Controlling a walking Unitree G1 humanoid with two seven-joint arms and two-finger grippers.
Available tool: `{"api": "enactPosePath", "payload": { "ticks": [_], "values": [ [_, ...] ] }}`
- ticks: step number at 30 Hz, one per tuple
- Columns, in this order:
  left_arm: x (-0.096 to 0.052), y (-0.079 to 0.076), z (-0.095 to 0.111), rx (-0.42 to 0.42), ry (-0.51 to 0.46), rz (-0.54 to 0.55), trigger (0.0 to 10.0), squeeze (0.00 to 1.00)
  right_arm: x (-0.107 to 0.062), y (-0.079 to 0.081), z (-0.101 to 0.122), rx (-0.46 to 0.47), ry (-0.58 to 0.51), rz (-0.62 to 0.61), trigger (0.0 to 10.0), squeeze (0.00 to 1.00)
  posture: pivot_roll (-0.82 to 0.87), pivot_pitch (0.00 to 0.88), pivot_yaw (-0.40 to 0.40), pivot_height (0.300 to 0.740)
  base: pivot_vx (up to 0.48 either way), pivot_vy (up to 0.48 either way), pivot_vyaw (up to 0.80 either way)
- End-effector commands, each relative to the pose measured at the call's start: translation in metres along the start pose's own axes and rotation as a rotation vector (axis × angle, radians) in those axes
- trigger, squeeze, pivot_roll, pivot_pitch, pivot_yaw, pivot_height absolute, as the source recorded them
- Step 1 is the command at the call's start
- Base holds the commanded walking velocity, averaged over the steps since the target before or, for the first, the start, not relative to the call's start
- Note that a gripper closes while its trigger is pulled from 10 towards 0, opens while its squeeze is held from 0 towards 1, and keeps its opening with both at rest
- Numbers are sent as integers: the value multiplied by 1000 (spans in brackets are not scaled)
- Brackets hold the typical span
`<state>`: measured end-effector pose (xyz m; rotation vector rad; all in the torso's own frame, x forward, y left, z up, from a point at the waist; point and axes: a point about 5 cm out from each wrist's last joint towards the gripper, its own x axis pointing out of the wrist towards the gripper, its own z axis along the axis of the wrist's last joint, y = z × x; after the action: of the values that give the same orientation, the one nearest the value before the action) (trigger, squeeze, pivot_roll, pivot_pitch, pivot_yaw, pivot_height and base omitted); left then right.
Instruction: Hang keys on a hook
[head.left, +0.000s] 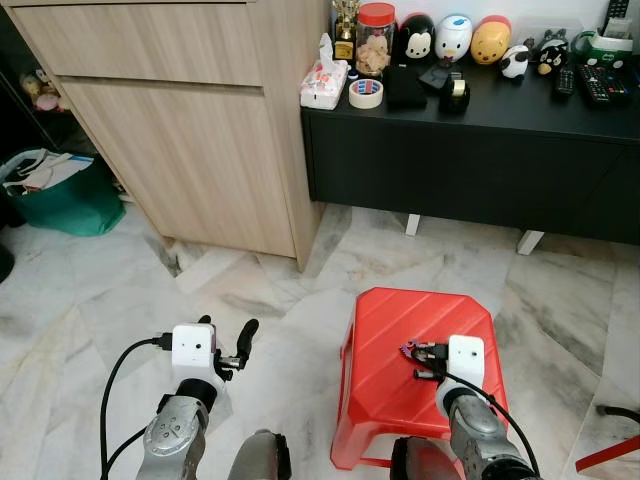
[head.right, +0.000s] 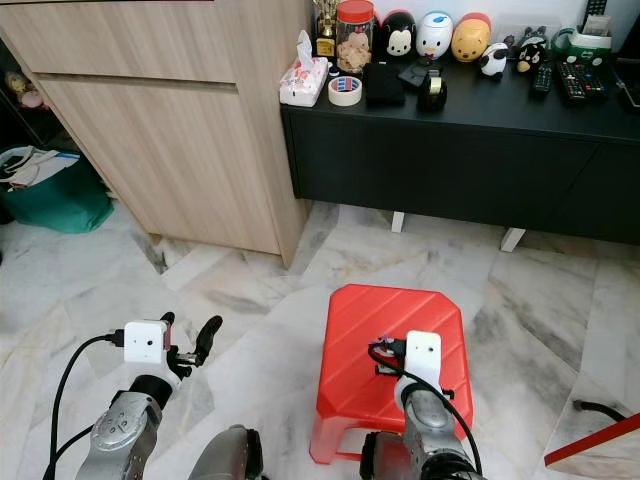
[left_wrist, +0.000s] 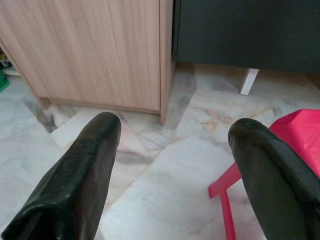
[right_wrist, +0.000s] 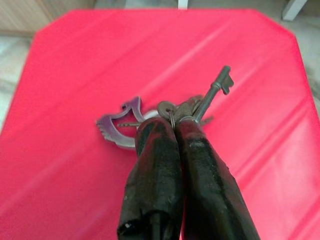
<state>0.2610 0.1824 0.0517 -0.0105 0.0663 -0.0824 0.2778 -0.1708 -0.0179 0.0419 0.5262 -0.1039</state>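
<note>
While the keys (right_wrist: 170, 112) are pinched in the right gripper (right_wrist: 172, 127) above the red stool (head.left: 390, 330), the left gripper (left_wrist: 172, 165) is held open over the marble floor (head.left: 290, 300). The key ring is partly hidden by the fingers (right_wrist: 155, 165).

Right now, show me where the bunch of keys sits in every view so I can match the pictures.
Left eye view: keys over the red stool, lower right of centre.
Right eye view: keys, lower centre, over the stool.
Left wrist view: keys absent; the stool's corner at one edge.
Right wrist view: keys at centre, pinched by the right gripper.
Shared landmark: the red stool.
</note>
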Motion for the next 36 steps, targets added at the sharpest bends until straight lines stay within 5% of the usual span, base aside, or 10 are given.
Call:
{"api": "enactPosePath", "payload": {
  "ticks": [1, 16, 25, 36],
  "values": [
    [-1, -1, -5, 14, 23, 0, 10000, 0, -2, 2, -2, 15, -15, 3, 0, 0, 130, 110, 36, 644, 0, 0, 0],
    [5, -5, -5, 2, 13, 8, 10000, 0, -8, 9, 27, 44, -268, 84, 0, 0, 106, 93, 12, 644, 0, 0, 0],
    [6, -5, -4, -6, -1, 20, 10000, 0, -17, 31, 69, -61, -415, 315, 0, 0, 91, 98, 3, 644, 0, 0, 0],
    [11, -7, 5, -21, -38, 13, 10000, 0, -19, 43, 102, -232, -340, 494, 0, 0, 84, 99, -5, 644, 0, 0, 0]
  ]
}}
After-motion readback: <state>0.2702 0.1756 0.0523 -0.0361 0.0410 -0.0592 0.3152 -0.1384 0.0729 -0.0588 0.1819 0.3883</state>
